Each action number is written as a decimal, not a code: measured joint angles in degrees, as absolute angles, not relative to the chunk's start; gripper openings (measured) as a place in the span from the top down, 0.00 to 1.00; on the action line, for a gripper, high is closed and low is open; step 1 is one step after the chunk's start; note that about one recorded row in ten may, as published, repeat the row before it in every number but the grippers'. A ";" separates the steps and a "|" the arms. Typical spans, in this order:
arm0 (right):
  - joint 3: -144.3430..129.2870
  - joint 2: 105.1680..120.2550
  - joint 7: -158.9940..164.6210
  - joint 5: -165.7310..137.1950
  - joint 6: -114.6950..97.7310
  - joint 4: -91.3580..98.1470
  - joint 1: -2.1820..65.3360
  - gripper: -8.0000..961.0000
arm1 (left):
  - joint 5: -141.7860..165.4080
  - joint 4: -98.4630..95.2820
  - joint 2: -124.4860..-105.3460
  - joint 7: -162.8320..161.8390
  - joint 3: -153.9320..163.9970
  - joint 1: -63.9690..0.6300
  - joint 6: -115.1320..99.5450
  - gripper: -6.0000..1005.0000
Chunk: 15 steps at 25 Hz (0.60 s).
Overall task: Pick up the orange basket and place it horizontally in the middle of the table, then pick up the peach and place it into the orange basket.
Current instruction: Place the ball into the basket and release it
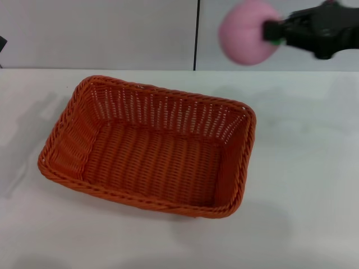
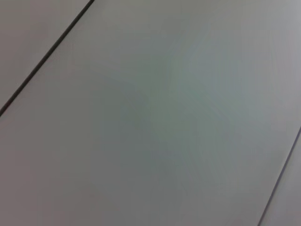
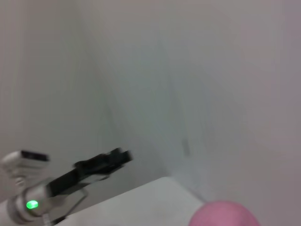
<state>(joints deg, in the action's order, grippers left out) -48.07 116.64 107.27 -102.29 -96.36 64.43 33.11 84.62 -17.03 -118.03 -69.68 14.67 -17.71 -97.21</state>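
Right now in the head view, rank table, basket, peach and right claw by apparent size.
1. table
2. basket
3. peach and right claw: unsure; both are raised nearer the camera, and the claw is cropped.

The right wrist view looks mostly at pale grey wall panels meeting in a corner. The rounded pink top of the peach (image 3: 225, 214) shows at the picture's edge, close to the camera. Beyond it lies a strip of the white bench (image 3: 141, 205). Farther off, the left hand (image 3: 123, 156) reaches out on its dark arm, held above the bench, with a green light (image 3: 32, 205) glowing on the silver wrist section behind it.
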 joint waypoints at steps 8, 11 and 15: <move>-53.16 116.65 104.96 -107.72 -95.96 52.86 40.29 0.87 | 84.62 -15.57 -118.04 -69.21 14.84 -17.88 -96.87 0.55; -53.34 116.72 104.36 -107.87 -95.91 52.00 40.03 0.82 | 84.62 -15.40 -118.04 -69.16 14.87 -17.77 -96.83 0.55; -52.95 116.69 104.32 -107.61 -96.25 51.99 38.78 0.76 | 84.63 -15.06 -118.04 -69.12 14.75 -17.45 -96.74 0.55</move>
<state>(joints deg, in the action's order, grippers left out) -52.95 116.69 104.32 -107.61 -96.25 51.99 38.78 84.63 -15.06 -118.04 -69.12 14.75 -17.45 -96.74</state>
